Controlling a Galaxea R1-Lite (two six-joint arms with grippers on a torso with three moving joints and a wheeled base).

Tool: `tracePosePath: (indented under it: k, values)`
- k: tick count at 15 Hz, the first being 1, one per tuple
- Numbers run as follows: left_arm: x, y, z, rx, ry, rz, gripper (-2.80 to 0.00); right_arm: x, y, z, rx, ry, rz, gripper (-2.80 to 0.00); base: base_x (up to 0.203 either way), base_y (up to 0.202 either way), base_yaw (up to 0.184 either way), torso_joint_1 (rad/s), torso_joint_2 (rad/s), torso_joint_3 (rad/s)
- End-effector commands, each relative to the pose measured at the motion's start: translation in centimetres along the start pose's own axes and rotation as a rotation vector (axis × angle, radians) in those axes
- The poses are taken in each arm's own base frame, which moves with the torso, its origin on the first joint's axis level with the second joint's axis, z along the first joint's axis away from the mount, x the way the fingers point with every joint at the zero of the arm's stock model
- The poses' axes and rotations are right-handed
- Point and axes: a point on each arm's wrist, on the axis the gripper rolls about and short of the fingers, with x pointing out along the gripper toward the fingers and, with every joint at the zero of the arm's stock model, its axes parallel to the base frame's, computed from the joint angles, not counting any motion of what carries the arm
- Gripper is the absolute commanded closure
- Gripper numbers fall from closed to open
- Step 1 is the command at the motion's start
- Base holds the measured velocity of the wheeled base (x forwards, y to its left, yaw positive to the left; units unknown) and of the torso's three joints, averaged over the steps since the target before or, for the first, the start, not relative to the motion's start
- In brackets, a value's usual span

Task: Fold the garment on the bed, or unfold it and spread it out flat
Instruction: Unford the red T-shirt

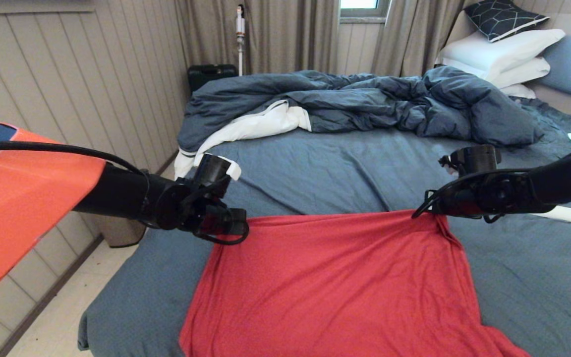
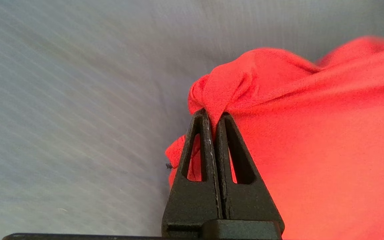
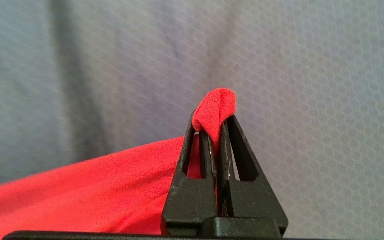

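Red garment [image 1: 335, 282] drapes over the bed [image 1: 345, 168] at 6 o'clock, its far corners pinched: left gripper [image 1: 238, 225] at 9 o'clock, right gripper [image 1: 427, 210] at 3 o'clock, both clamped on small bunches. Such shallow bites could slip if tension rises, dropping a corner.

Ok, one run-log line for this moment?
left gripper: shut on red T-shirt | right gripper: shut on red T-shirt | far edge stretched above bed

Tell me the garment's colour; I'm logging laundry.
Bright red garment, plain on the side showing; clearest in the head view.
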Motion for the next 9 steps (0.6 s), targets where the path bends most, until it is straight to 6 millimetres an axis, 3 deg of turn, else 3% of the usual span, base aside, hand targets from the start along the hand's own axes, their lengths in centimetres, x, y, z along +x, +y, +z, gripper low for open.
tracePosePath:
  k: [1,5,9]
  values:
    - [-1.1,0.6,1.1,-0.022,-0.058,-0.004,0.00,-0.4,0.2,0.2,0.000,-0.015,0.003,0.00,0.000,0.000,0.000,0.000,0.00,0.000]
    - [-1.8,1.4,2.2,-0.050,-0.130,0.039,0.00,-0.4,1.2,0.6,-0.001,-0.097,-0.002,0.00,0.000,0.000,0.000,0.000,0.00,0.000]
    - [-3.7,2.9,3.7,-0.084,-0.197,0.058,0.00,-1.1,2.0,1.6,0.009,-0.183,0.011,0.00,0.000,0.000,0.000,0.000,0.00,0.000]
